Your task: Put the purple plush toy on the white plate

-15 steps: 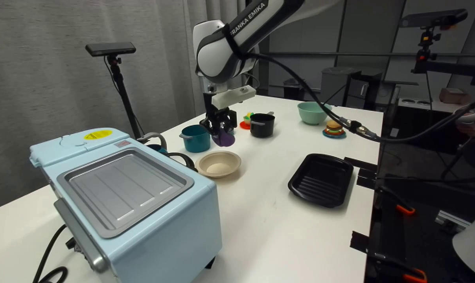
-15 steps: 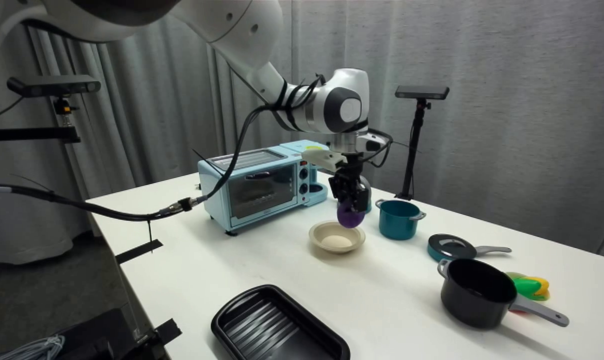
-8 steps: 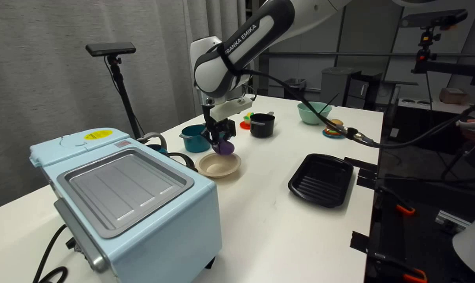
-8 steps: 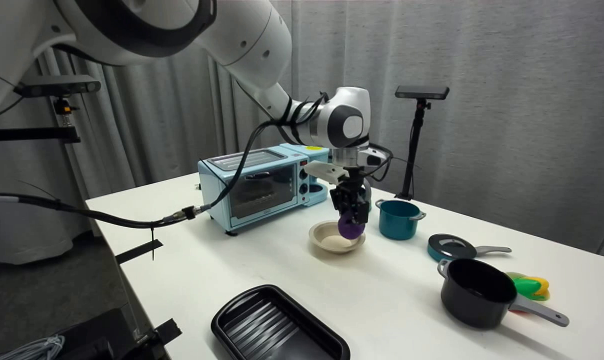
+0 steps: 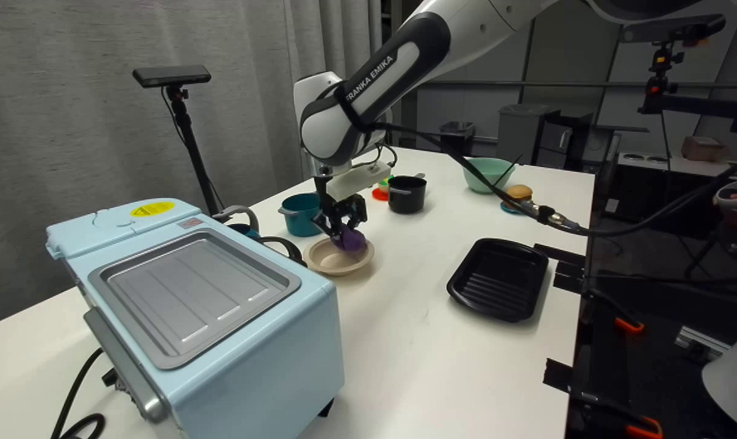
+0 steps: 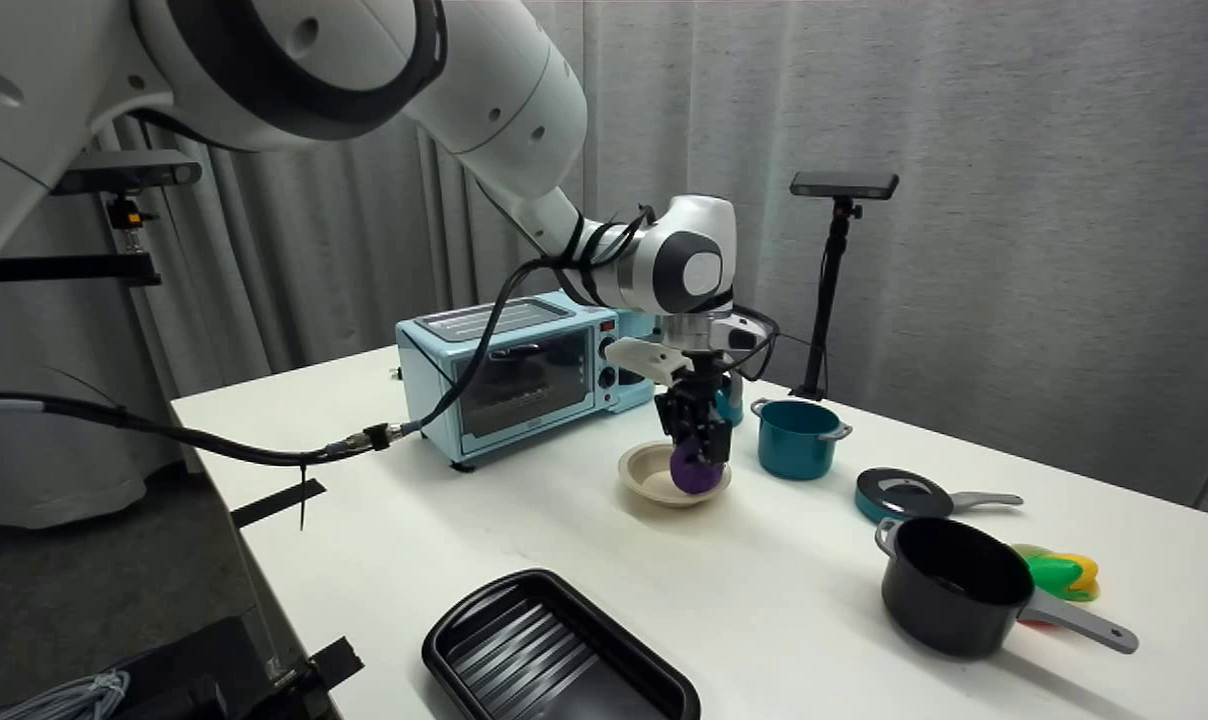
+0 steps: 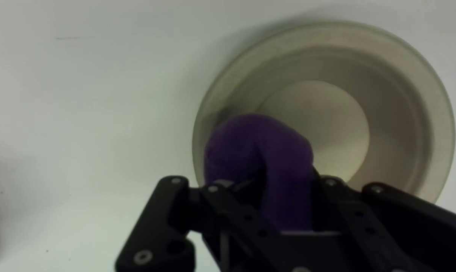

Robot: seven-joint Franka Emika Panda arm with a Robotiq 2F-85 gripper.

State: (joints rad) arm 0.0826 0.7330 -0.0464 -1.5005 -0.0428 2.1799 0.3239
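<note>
The purple plush toy (image 5: 351, 240) is held low at the white plate (image 5: 333, 263) in both exterior views. My gripper (image 6: 702, 432) points down and is shut on the toy (image 6: 696, 472), which bulges below the fingers. In the wrist view the toy (image 7: 258, 141) overlaps one side of the plate (image 7: 394, 98), near the rim; the plate's middle shows bare beside it. The fingers (image 7: 273, 189) close on the toy from both sides, and its lower part in that view is hidden by them. I cannot tell whether the toy touches the plate.
A light blue toaster oven (image 5: 252, 347) stands close to the plate. A teal pot (image 6: 799, 440) is beside it. A black ridged tray (image 6: 564, 660), a black pot (image 6: 954, 590), a teal pan (image 6: 904, 497), a light green bowl (image 5: 487, 174) and a burger toy (image 5: 518, 195) also stand on the table.
My gripper has moved down with the purple toy in it, from above the plate's edge to plate level. The plate and other objects have not moved.
</note>
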